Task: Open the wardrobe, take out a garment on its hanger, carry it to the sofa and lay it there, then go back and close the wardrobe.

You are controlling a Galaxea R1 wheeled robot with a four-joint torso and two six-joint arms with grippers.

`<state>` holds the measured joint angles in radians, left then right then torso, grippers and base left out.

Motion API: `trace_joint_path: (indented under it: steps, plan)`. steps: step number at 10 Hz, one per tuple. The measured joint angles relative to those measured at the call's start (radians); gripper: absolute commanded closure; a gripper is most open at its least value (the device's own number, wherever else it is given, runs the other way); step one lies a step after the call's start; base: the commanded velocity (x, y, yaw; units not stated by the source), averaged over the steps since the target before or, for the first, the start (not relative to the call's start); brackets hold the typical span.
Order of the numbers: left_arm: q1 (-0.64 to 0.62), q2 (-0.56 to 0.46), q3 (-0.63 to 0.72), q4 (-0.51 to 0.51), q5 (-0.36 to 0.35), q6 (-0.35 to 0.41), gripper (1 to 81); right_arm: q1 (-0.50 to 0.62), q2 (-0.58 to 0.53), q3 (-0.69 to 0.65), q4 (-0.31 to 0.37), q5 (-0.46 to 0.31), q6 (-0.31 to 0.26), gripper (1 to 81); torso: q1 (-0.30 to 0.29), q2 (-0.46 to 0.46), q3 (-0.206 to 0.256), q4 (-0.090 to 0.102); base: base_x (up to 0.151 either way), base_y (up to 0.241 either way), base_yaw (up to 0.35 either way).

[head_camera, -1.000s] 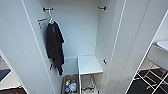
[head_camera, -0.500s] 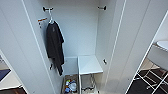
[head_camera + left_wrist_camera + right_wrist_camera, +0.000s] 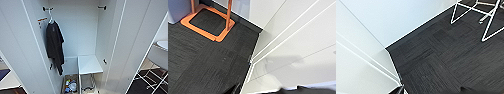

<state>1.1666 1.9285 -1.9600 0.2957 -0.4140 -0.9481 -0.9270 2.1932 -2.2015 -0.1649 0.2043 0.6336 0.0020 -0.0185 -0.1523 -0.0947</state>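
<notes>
The wardrobe [image 3: 82,32] stands open right in front of me in the head view, with both white doors swung wide, the left door [image 3: 17,47] and the right door [image 3: 135,42]. Its inside is white, with a black peg at the top left [image 3: 45,9] and another at the top right [image 3: 102,7]. A black T-shirt [image 3: 54,46] hangs on a white hanger [image 3: 51,18] from the left peg. The left wrist view looks down along a white door panel [image 3: 298,45] to dark carpet. The right wrist view shows a white panel [image 3: 358,62] meeting the same carpet.
Low in the wardrobe are a white shelf [image 3: 88,63] and a bin of small coloured items [image 3: 70,86]. An orange floor frame [image 3: 208,23] stands on the carpet to my left. White wire legs [image 3: 476,15] and a round white table [image 3: 162,45] are on the right.
</notes>
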Motion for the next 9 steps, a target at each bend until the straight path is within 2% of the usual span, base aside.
trace_joint_path:
  steps: [2, 6, 9]
  plan:
    - [-0.083, -0.02, 0.031, 0.043, 0.007, -0.089, 1.0, 0.061, -0.019, 0.008, 0.0, -0.002, 0.106, 1.0, 0.0, 0.0, 0.0, 0.0, 0.0, 0.0, 0.0]
    - [-0.238, -0.019, 0.092, 0.189, 0.015, -0.288, 1.0, 0.189, -0.007, 0.068, 0.0, -0.014, 0.232, 1.0, 0.0, 0.001, -0.002, 0.0, 0.0, 0.0, 0.0]
    - [-0.279, 0.05, 0.1, 0.22, 0.023, -0.334, 1.0, 0.257, 0.08, 0.096, 0.0, -0.027, 0.321, 1.0, 0.001, 0.002, -0.002, 0.0, 0.0, 0.0, 0.0]
